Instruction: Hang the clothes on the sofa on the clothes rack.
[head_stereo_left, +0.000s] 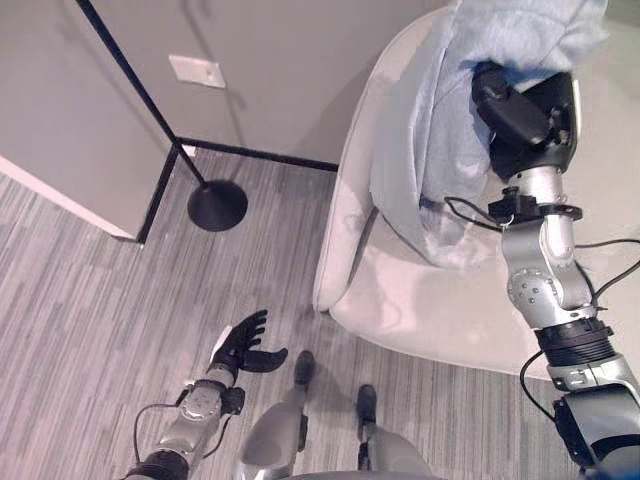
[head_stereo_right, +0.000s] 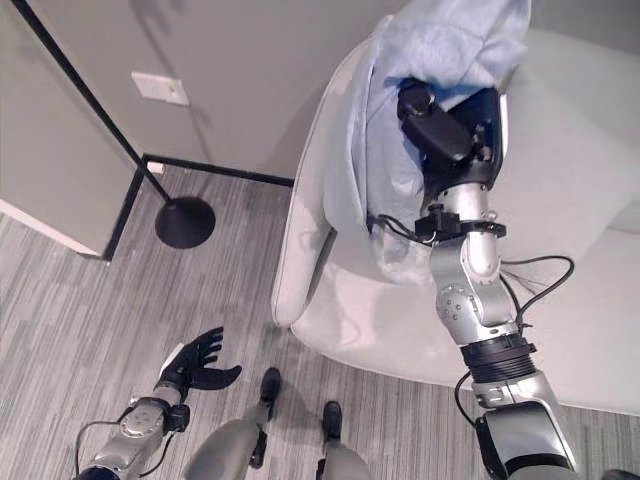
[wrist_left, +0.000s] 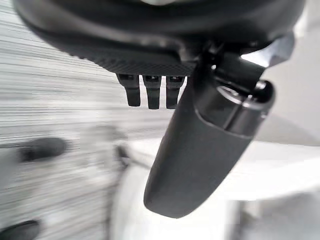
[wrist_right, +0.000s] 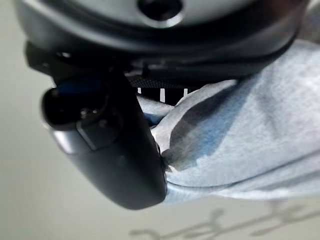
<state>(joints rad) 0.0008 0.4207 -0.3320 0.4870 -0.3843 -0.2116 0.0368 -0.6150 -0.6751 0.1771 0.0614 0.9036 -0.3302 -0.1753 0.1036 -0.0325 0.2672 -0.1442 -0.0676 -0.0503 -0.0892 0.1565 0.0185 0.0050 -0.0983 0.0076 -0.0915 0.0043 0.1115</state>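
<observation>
One garment (head_stereo_left: 440, 150) — pinched in right hand (head_stereo_left: 520, 115).

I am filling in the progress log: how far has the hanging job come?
Early. The right robot hand holds the light blue garment lifted above the white sofa. The left robot hand is open and idle. Carrying it to the black rack stand and hanging remain.

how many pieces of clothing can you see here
1: a light blue garment, pinched in the right hand and hanging above the pale sofa. Its folds could hide a second piece. The left hand hangs open over the floor.
</observation>
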